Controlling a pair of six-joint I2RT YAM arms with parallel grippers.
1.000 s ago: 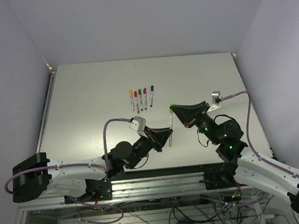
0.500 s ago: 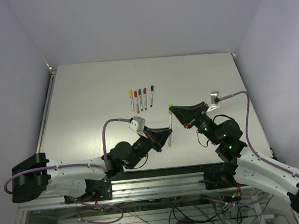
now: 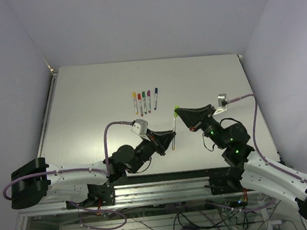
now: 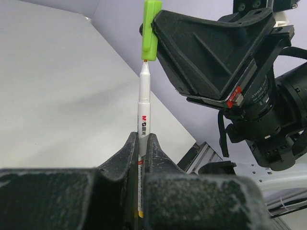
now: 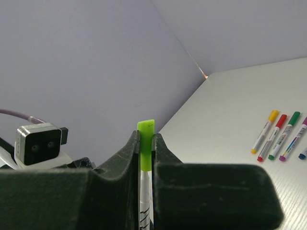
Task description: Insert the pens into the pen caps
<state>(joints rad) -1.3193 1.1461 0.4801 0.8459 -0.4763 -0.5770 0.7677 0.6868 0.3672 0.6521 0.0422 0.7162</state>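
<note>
left gripper (image 4: 140, 141) clamped on thin silvery-grey pen barrel (image 4: 143, 108), mid-air; right gripper (image 5: 145, 139) pinching stubby light-green plastic cap (image 4: 149, 28). nib just at cap mouth, not seated. five colour-capped pens (image 3: 145, 101) lie in row further back on table (image 3: 87, 99), look done. you've this one left.

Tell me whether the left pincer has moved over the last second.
Yes, slightly: the left pincer, shut on the thin silvery-grey pen, has edged toward the fixed row of five capped pens.
</note>
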